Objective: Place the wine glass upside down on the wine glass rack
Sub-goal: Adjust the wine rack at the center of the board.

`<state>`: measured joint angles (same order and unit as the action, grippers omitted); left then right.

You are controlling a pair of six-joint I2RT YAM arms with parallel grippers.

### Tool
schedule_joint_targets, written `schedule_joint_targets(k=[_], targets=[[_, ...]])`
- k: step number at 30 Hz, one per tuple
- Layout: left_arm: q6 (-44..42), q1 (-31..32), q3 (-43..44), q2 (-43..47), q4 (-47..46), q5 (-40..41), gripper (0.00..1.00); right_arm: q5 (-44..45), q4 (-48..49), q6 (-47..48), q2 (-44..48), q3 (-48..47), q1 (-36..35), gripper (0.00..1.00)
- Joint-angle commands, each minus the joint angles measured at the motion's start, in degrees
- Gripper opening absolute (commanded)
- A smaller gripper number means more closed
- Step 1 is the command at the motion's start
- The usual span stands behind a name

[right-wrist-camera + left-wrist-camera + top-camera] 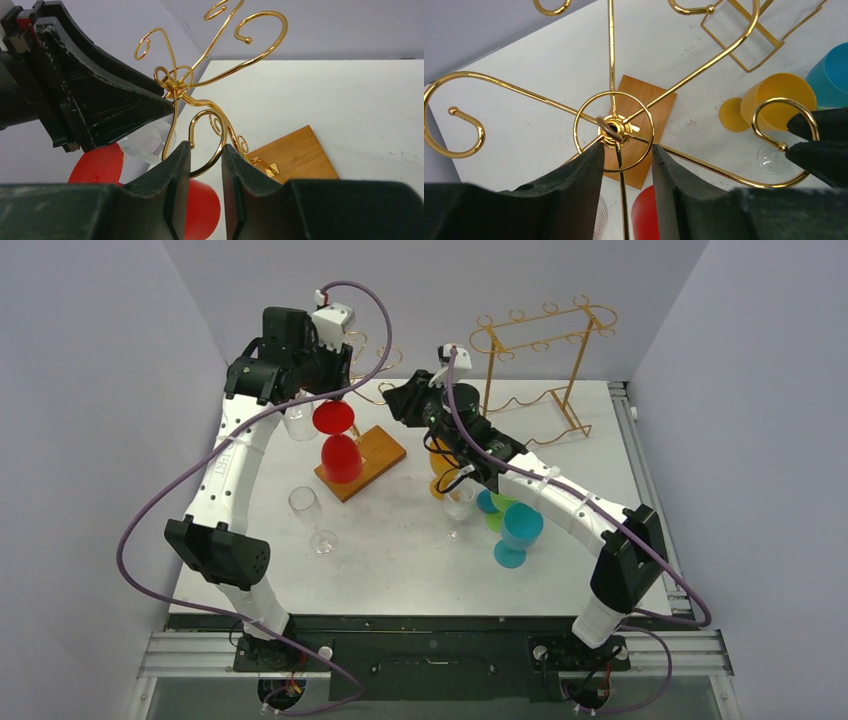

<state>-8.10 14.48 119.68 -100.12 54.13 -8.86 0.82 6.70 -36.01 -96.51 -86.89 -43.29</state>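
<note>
The wine glass rack [375, 450] is a gold wire tree on a wooden base, left of the table's centre. A red wine glass [342, 458] hangs upside down from one of its arms, its foot uppermost. My left gripper [628, 150] hovers over the rack's top ring [614, 131]. Its jaws stand apart, and one thin wire runs untouched through the gap. My right gripper [206, 147] is shut on a curled arm [220, 130] of the rack, both pads against the loop. A clear patterned glass [147, 140] hangs beside the red one.
A taller gold frame rack [489, 375] stands at the back right. One clear glass [305, 505] stands upright near the left arm, and another [458, 502] near the right arm. Yellow [440, 475], green [497, 512] and blue [520, 528] glasses cluster under the right arm.
</note>
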Motion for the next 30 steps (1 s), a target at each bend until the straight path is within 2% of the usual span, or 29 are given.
schedule_joint_targets(k=[1,6,20,24,30], targets=[[0.2,0.0,-0.3,2.8,-4.4,0.3,0.35,6.7,0.8,0.6,3.3,5.3,-3.3,0.0],[0.0,0.0,-0.2,2.4,-5.2,0.2,0.28,9.1,1.9,-0.8,4.1,7.4,-4.3,0.0],[-0.3,0.1,4.7,-1.6,-4.5,-0.1,0.23,11.3,1.2,-2.5,4.7,8.9,-9.1,0.02],[-0.6,0.2,4.6,-1.6,-4.1,-0.3,0.23,11.2,-0.9,-2.6,4.3,7.4,-8.4,0.14],[-1.6,0.7,3.3,-0.3,-4.4,-1.1,0.24,8.9,-2.1,-3.7,5.7,7.0,-3.5,0.31]])
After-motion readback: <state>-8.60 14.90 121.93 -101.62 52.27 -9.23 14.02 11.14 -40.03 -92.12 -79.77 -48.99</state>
